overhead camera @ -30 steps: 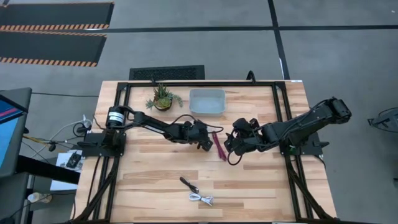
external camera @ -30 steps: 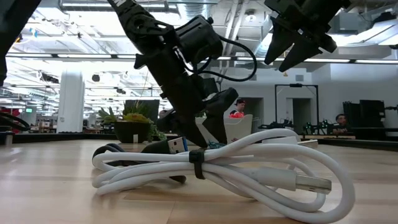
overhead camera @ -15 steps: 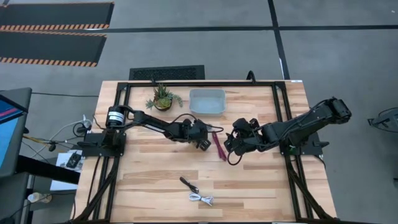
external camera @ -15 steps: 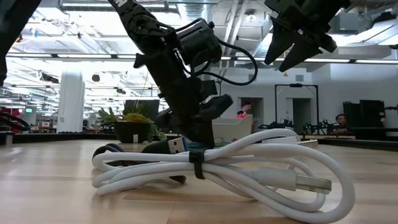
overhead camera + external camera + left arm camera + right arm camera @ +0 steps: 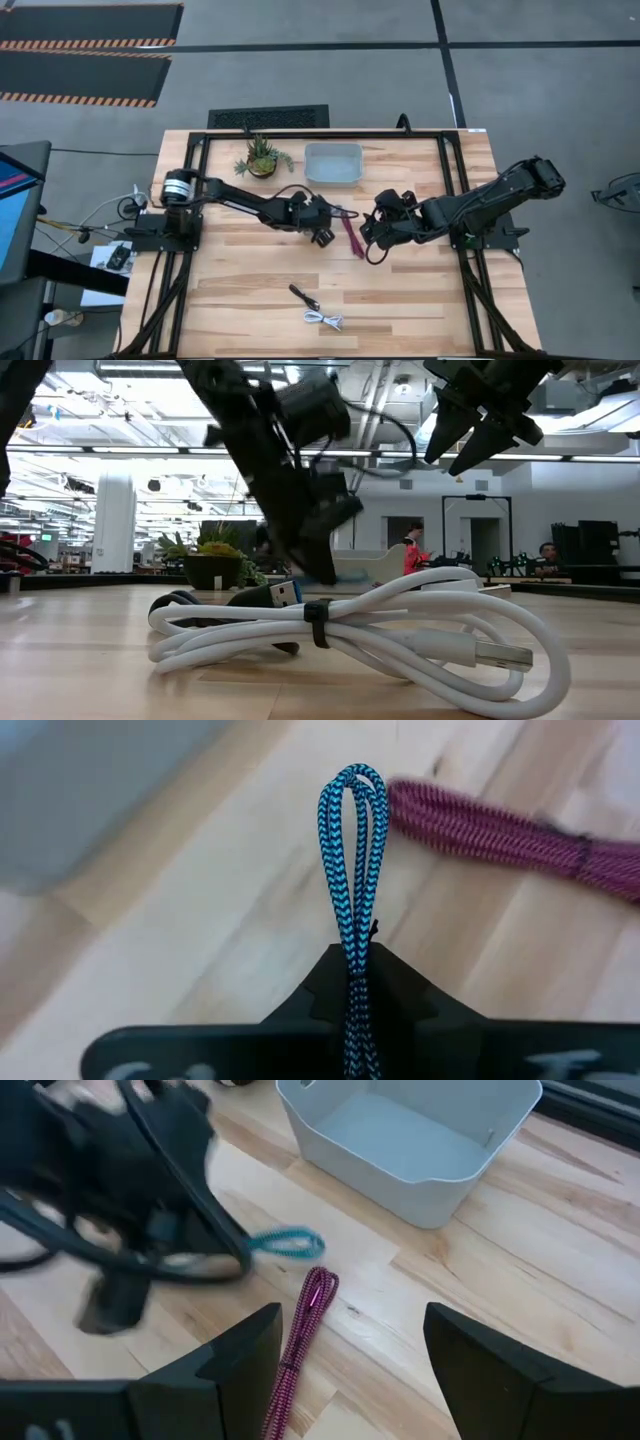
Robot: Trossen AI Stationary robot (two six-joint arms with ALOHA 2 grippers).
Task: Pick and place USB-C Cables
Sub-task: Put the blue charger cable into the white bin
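Note:
The teal cable is in my left gripper, which is shut on it at mid-table, in front of the bin. Its looped end sticks out past the fingertips. The maroon cable lies flat on the wood just right of it. My right gripper hovers open above the maroon cable's near part, touching nothing. The black cable and the white coiled cable lie near the table's front edge. My left gripper pinches the doubled teal cable between its two fingers, a little behind the looped end. Several strands run side by side through the hold, along the fingers. The loop points straight out beyond the tips. Whether it is clear of the table I cannot tell.
A pale, translucent bin stands at the far middle of the table, with a small potted plant to its left. In the low view the white cable fills the foreground. People show in the room behind the table.
My left gripper has shut on the teal cable and shifted slightly toward the table's left edge, rising a little; it shows blurred in the low view. The maroon, black and white cables have stayed where they were.

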